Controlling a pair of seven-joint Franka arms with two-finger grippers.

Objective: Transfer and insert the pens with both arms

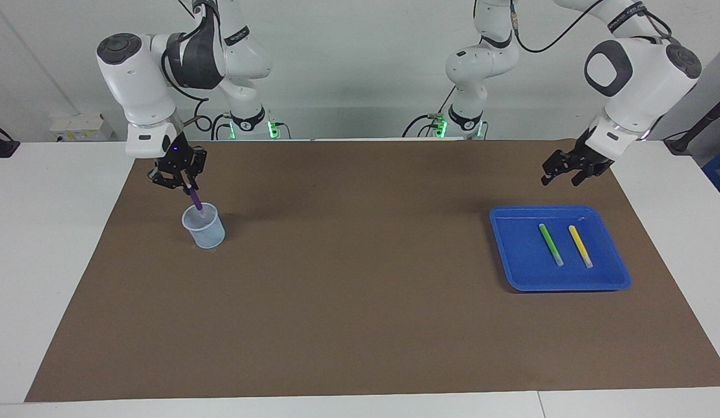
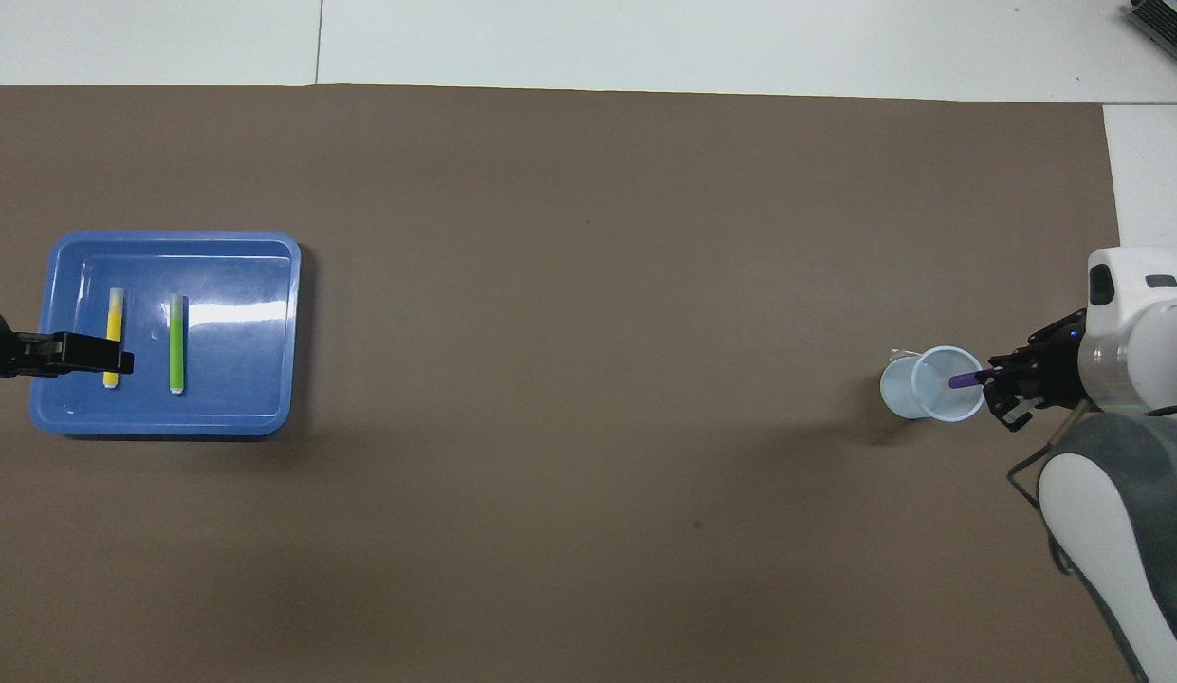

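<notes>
Gripping purple pen (image 1: 196, 201), right tool (image 1: 188, 187) closed, left tool (image 1: 561, 175) spread.

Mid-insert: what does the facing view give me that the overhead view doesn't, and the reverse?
Facing only: both arms' bases, and height. The right gripper holds the purple pen tilted, its lower end at the cup mouth. The left gripper hangs open over the tray.
Overhead only: the pen's end lies inside the cup's rim, and the left gripper covers part of the yellow pen.
Both: the green pen and yellow pen lie side by side in the tray.
</notes>
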